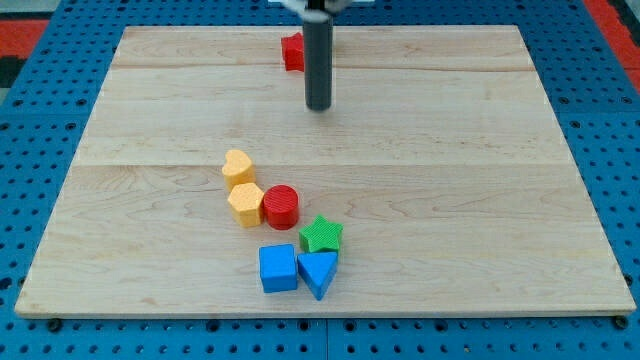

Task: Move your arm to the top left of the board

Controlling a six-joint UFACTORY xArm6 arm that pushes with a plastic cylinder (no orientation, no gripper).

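My rod comes down from the view's top centre and my tip (318, 106) rests on the wooden board (150, 120) in its upper middle. A red block (292, 52), partly hidden behind the rod, lies just up and left of the tip near the board's top edge. The other blocks lie well below the tip: a yellow heart (237, 166), a yellow hexagon (246, 204), a red cylinder (281, 206), a green star (321, 235), a blue cube (278, 268) and a blue triangle (318, 272). The top left of the board lies far to the tip's left.
The board lies on a blue pegboard surface (40, 150) that surrounds it. Red patches show at the view's top corners (30, 30).
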